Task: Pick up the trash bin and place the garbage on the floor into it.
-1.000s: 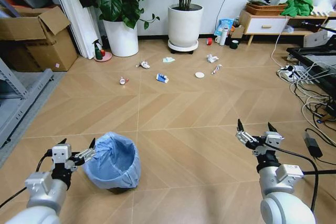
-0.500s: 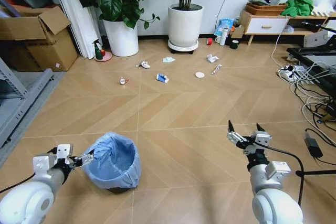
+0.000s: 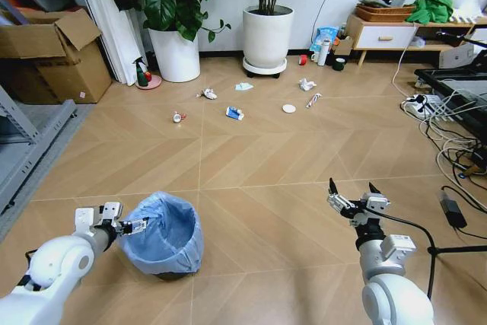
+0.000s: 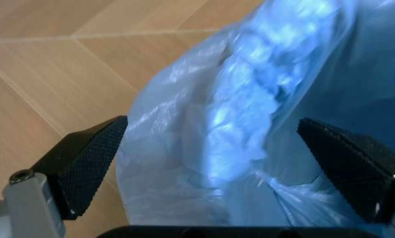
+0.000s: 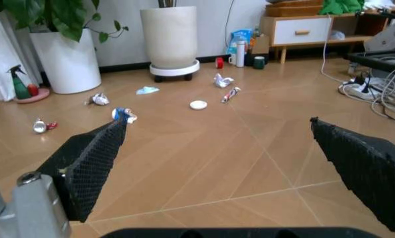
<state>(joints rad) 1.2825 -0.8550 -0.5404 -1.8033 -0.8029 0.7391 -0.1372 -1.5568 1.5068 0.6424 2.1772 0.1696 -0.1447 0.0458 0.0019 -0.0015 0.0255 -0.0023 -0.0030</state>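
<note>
Floor (image 3: pixel 259 150): chevron boards, open between bin and litter. Two white plant pots (image 3: pixel 268 36) seen beyond the garbage (image 3: pixel 235 113), which is scattered well beyond the trash bin (image 3: pixel 162 235). Bin lined with crinkly blue bag. Left gripper (image 3: pixel 135 226) at the bin's rim, fingers (image 4: pixel 84 158) spread either side of the bag fold. Right gripper (image 3: pixel 349 197) held well apart from the bin, fingers apart.

two white plant pots (image 3: pixel 176 55) by the wall — cardboard box (image 3: pixel 55 57), green spray bottle (image 3: pixel 141 73) alongside.
</note>
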